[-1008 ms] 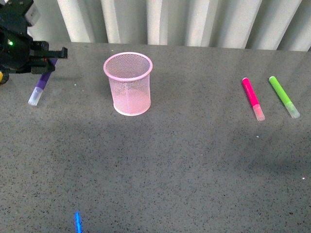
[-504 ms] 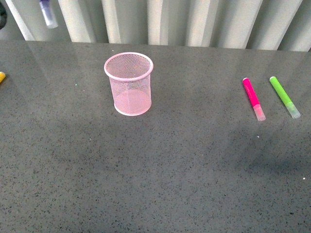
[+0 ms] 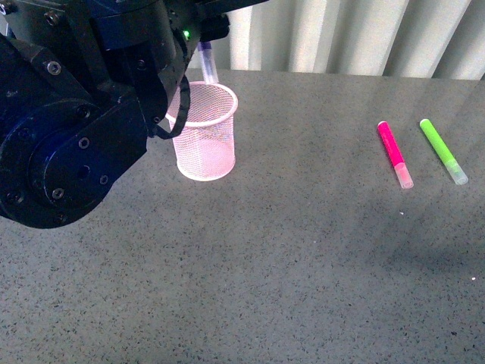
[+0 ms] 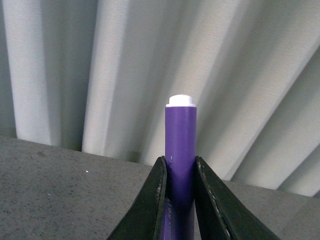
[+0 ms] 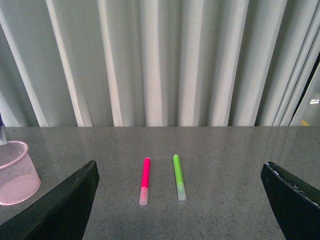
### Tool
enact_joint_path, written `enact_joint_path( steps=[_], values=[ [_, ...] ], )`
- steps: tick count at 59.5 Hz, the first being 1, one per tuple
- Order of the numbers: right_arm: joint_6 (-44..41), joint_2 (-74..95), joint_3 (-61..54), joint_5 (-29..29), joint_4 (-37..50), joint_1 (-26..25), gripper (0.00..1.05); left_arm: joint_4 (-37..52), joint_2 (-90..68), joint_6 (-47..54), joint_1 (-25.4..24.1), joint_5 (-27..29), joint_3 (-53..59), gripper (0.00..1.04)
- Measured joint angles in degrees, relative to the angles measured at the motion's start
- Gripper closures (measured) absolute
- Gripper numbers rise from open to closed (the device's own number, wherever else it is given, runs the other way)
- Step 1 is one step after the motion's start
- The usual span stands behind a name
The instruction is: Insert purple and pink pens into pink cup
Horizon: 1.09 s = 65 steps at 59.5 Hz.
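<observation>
Above the light pink wire-mesh cup (image 3: 203, 129) the left gripper (image 4: 180, 161) clenched the dark purple marker (image 4: 180, 135), neither pen inserted; magenta marker (image 3: 394, 152) lay untouched, right gripper (image 5: 180, 166) agape

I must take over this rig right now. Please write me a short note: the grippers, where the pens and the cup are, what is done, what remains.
Left gripper: jaws shut on the dark purple marker with clear cap, held roughly upright just above the light pink wire-mesh cup, not released.
Right gripper: jaws wide open, empty.
Bright magenta pink marker lies on the grey table beside a lime green marker, right of the cup.
Done: no pen in the cup yet.
Left: drop the purple one in, then fetch the pink one.
</observation>
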State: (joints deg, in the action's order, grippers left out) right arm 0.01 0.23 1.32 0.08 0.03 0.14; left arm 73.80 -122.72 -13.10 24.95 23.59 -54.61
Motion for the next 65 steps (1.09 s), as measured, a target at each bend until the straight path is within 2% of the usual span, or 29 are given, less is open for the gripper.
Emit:
enact_joint_path(
  steps=[11,26,40,46,55,58,65],
  values=[
    [0.0,0.0,0.0,0.0,0.0,0.0,0.07,0.3,-2.0,1.3,-2.8,-1.4,-1.2,0.92],
    [0.0,0.0,0.0,0.0,0.0,0.0,0.07,1.9,-3.8,2.1,-2.4,-2.5,-0.1,0.92],
    [0.0,0.0,0.0,0.0,0.0,0.0,0.07,-0.3,-3.9,0.3,-2.5,-2.0,0.9,0.92],
    [0.0,0.0,0.0,0.0,0.0,0.0,0.07,-4.2,-3.9,-1.4,-2.5,-1.6,0.9,0.91],
    [0.0,0.0,0.0,0.0,0.0,0.0,0.07,-9.2,-2.7,-4.0,-2.8,-4.2,2.5,0.66],
    [0.0,0.0,0.0,0.0,0.0,0.0,0.07,-12.1,0.0,-5.4,-3.2,-6.0,4.2,0.51],
    [0.0,0.0,0.0,0.0,0.0,0.0,0.07,-20.5,7.8,-5.9,-4.9,-8.3,7.9,0.28]
  ],
)
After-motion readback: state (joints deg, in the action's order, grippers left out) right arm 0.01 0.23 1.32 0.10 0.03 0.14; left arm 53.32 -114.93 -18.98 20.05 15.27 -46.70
